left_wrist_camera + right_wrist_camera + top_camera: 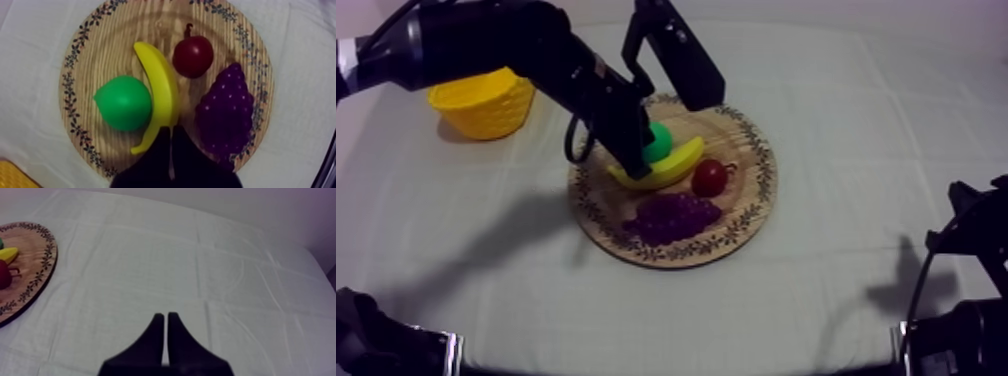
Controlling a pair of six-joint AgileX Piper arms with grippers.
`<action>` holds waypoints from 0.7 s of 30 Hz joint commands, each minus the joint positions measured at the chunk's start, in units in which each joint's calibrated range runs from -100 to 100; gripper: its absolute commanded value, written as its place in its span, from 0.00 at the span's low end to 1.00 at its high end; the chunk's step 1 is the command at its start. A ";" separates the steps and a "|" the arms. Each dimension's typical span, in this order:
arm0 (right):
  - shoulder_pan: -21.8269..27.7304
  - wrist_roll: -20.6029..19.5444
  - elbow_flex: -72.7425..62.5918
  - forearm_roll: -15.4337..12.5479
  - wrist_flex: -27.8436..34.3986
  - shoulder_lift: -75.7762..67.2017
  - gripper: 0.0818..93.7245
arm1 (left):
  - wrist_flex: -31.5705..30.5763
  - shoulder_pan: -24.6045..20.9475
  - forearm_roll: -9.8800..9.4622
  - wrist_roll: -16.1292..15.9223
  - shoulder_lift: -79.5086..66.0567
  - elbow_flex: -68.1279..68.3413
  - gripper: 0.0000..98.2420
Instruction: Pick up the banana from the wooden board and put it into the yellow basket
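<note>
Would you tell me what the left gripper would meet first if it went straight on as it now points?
Most likely the banana: the left gripper, fingers together, aims at it on the wooden board, between the pear and the grapes. Its height above the banana is unclear.

Our left gripper, fingers pressed together, hovers over the wooden board at the banana's end, between pear and grapes.
</note>
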 commanded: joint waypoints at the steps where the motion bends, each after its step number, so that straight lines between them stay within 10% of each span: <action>1: 0.02 0.01 -0.03 0.02 0.00 -0.02 0.00 | 0.11 -0.03 -0.03 0.07 -0.26 0.02 0.00; 16: 0.02 0.01 -0.03 0.02 0.00 -0.02 0.00 | 0.54 0.00 -0.49 0.37 -1.61 1.68 0.01; 21: 0.02 0.01 -0.03 0.02 0.00 -0.02 0.00 | 0.43 0.40 -0.98 0.41 -1.79 2.14 0.28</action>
